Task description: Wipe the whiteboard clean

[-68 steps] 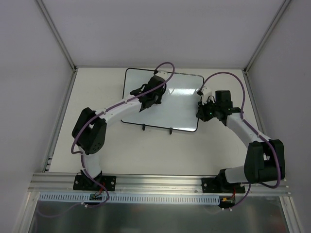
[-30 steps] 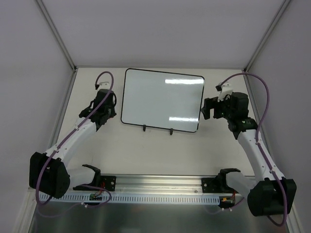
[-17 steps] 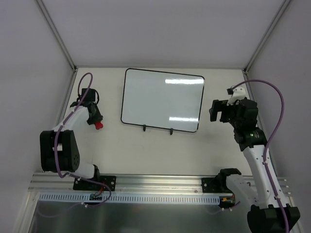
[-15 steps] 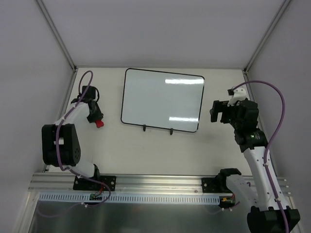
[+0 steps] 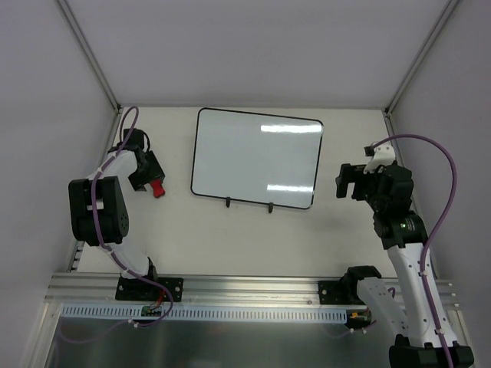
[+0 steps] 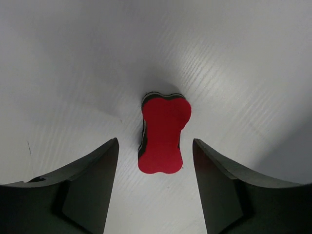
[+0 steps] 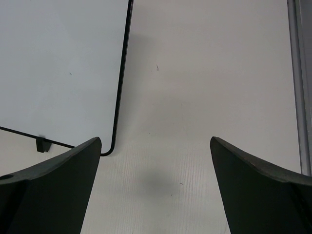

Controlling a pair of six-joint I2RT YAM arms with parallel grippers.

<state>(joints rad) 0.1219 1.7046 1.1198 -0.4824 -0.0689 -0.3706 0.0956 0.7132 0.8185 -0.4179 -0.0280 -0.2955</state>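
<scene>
The whiteboard (image 5: 257, 157) lies flat at the table's middle back, its white face showing no marks; its right edge and a foot show in the right wrist view (image 7: 58, 63). A small red bone-shaped eraser (image 5: 157, 188) lies on the table left of the board. My left gripper (image 5: 147, 176) hovers over it, open, and in the left wrist view the eraser (image 6: 163, 134) lies just beyond the left gripper (image 6: 155, 142), touching neither finger. My right gripper (image 5: 343, 182) is open and holds nothing, right of the board's lower right corner, above bare table (image 7: 156, 141).
White enclosure walls close in the table on the left, back and right. A metal rail (image 5: 253, 287) carrying both arm bases runs along the near edge. A metal strip (image 7: 298, 83) borders the table's right side.
My left arm swung from the board to the table's left side, set the red eraser down and opened. My right arm drew back to the right, away from the board.
</scene>
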